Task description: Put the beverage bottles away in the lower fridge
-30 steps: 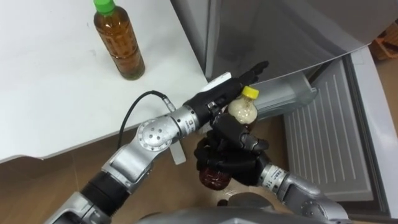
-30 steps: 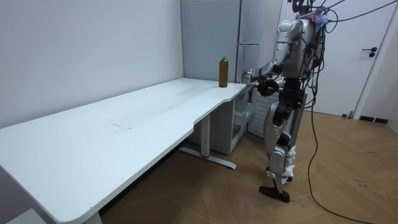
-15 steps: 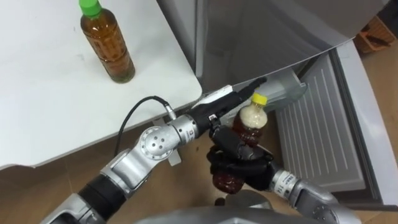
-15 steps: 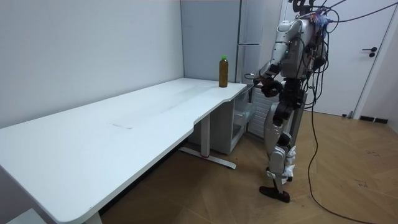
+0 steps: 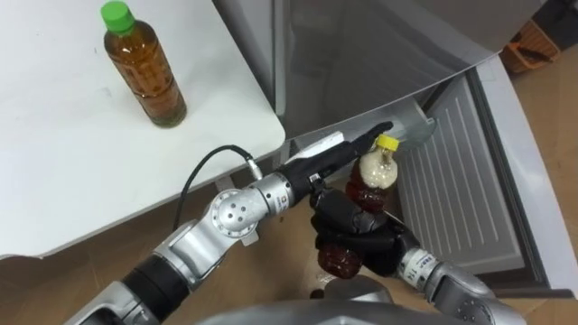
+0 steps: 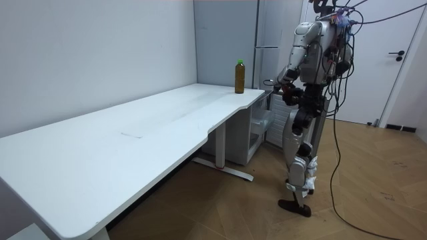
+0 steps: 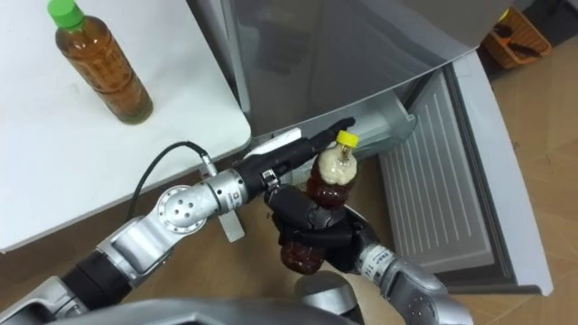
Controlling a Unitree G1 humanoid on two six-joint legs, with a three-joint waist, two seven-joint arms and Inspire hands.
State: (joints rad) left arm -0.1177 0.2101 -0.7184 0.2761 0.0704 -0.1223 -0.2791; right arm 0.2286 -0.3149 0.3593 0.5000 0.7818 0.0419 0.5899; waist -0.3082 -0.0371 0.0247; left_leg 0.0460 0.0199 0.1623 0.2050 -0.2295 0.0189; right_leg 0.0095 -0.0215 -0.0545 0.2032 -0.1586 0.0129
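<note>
No text, number or sign is legible to me on the yellow-capped bottle (image 5: 372, 176) in my right hand (image 5: 352, 224), on the green-capped bottle (image 5: 144, 72) standing on the table (image 5: 54, 171), or on the fridge (image 5: 361, 54).

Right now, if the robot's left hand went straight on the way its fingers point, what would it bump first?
Probably the grey ledge of the open lower fridge, just beyond the left hand with its straight fingers. Depth is hard to judge, so it might pass above it.
</note>
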